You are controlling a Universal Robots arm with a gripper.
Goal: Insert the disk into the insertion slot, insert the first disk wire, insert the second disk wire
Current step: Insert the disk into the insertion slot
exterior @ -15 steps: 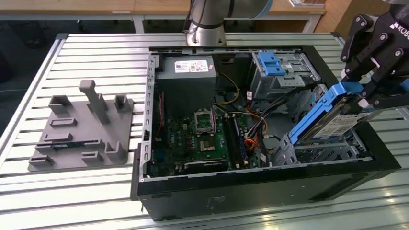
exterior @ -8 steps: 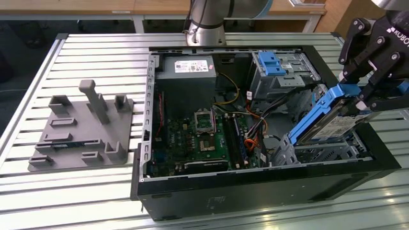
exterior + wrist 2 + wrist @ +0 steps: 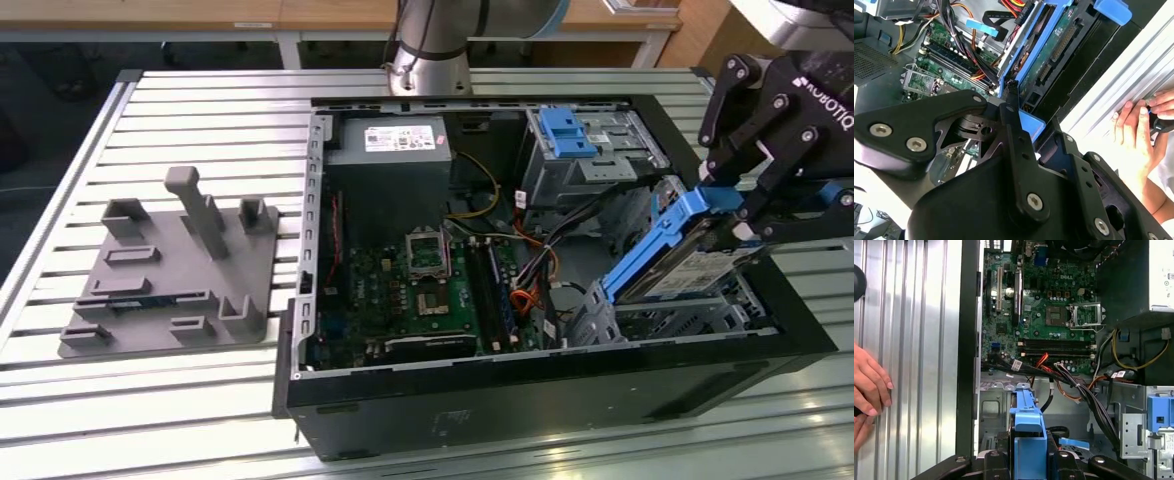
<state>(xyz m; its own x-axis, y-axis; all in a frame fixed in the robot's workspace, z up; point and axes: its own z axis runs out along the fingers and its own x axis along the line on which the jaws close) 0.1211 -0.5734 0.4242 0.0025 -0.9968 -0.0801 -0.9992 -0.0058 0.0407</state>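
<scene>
Gripper pinched the disk by its blue carrier handle. Disk tilted steeply, lower end at the insertion slot inside the open computer case.

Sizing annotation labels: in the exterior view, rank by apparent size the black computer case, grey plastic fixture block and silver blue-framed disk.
1. black computer case
2. grey plastic fixture block
3. silver blue-framed disk

Black jaws clamping the disk by its blue carrier, motherboard beyond, hand beside slatted table
</scene>
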